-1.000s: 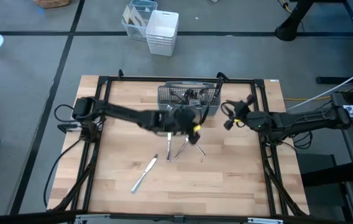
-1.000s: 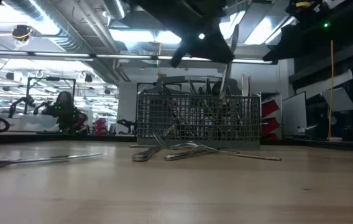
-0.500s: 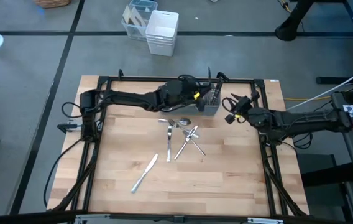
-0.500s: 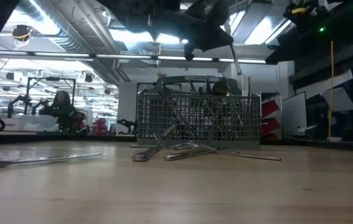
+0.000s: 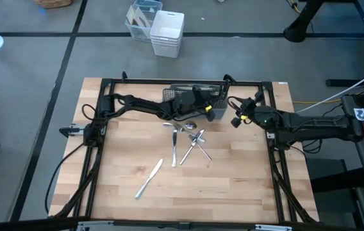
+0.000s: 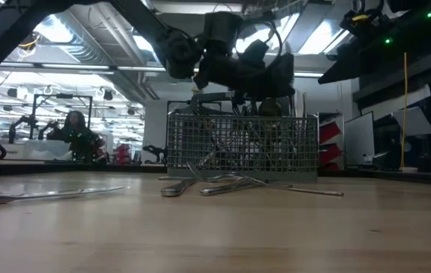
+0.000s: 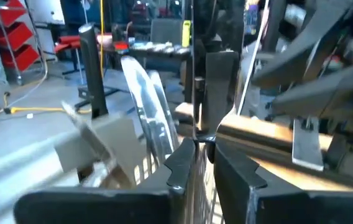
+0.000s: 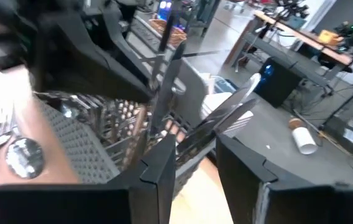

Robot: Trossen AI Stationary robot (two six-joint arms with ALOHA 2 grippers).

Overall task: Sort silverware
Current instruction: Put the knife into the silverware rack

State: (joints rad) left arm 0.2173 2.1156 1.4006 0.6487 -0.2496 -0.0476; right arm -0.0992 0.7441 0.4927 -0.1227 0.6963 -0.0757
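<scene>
The grey mesh caddy (image 5: 195,97) stands at the far edge of the wooden surface (image 5: 233,179), and I take it as the landmark. Many pieces of silverware (image 6: 234,102) already stand inside it, handles and heads rising above its rim. Just in front of the caddy lies a small crossed pile of forks and spoons (image 5: 191,142) on the surface, and further in front, toward the left arm's side, one knife (image 5: 148,178) lies alone.

The left pincer (image 5: 205,106) is over the caddy. In its wrist view the fingers (image 7: 179,163) stand only a narrow gap apart, with a thin metal piece between them; whether it is gripped or just released I cannot tell. The right pincer (image 5: 237,117) hangs just beside the caddy on the right arm's side, its fingers (image 8: 158,167) parted and with nothing between them.

The pieces look light, stiff and smooth, so I judge they can slip or turn in a loose grip. It seems best to take one near the middle of its handle, across the narrow width. The crossed pieces may drag each other when lifted; the single knife should be easier.

I can read no brand, label or writing on the task's things.
</scene>
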